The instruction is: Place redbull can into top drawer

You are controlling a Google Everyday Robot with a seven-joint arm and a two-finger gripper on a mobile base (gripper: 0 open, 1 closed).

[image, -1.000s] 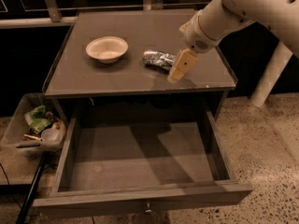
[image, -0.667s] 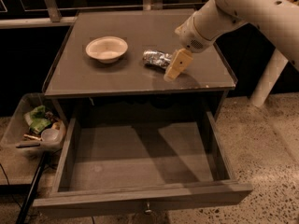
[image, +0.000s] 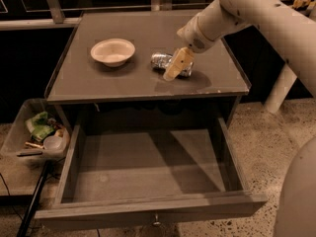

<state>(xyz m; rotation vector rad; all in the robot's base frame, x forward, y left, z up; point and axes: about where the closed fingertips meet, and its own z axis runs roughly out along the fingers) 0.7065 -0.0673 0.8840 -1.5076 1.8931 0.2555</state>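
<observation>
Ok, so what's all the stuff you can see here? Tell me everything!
redbull can: one, shiny silver, lying on the table top, right of the bowl
bowl: one, cream-white, on the table top, left side
table: one, grey-brown, above the drawer
top drawer: one, grey-brown, pulled open below the table top
knob: one, small, on the drawer's front panel
plastic bin: one, clear, left of the drawer, holding clutter
arm: one, white, reaching in from the right
pincer: one, tan, down at the redbull can, covering its right part
</observation>
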